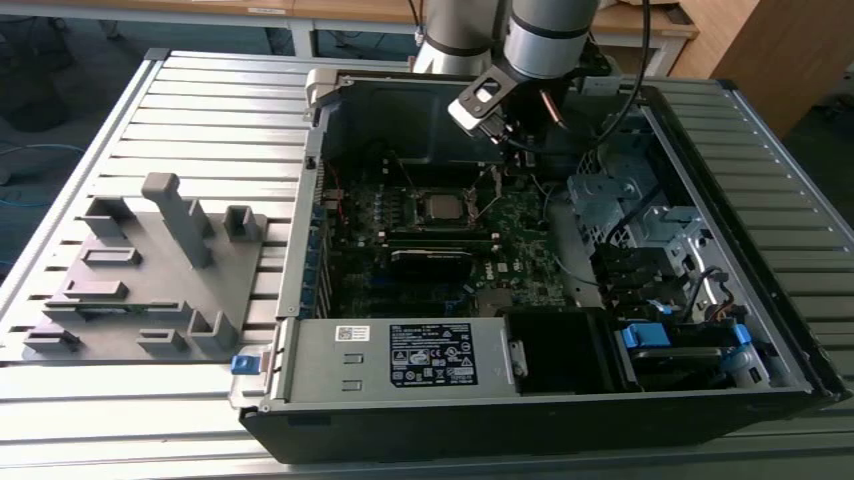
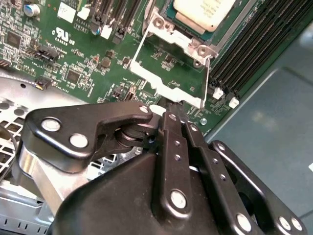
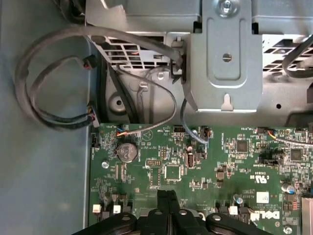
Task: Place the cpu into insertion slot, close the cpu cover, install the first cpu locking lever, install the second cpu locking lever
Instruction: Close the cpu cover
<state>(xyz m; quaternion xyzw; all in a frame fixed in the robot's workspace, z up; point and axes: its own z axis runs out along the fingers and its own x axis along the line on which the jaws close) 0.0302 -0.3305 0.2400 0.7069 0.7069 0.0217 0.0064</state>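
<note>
Right, one open computer case [image 1: 561, 400] on the slatted table [image 1: 214, 100], one grey plastic fixture [image 1: 134, 270] lying beside it on the exterior view's left, and the one arm [image 1: 547, 35] reaching down into the far end of the case.

One cpu [image 2: 203, 11], and it's already sitting in the insertion slot [image 2: 168, 29], pale metal top facing up. You can pick it out mid-board from outside too.

One cpu cover [image 2: 161, 81], and it's swung up and open. Through its window in the second wrist view you can see green board, not the chip.

Now the gripper [image 2: 177, 111]: two black fingers [image 2: 171, 132], pressed flat together with nothing between them, in both wrist views. The tips sit right at the free edge of the raised cover. Whether they actually touch it, I can't tell.

Two white latch tabs [image 2: 218, 92] mark the ends of the long black memory slots [image 2: 249, 46] beside the socket. In the first wrist view there's one round coin battery [image 3: 127, 152] on the board.
</note>
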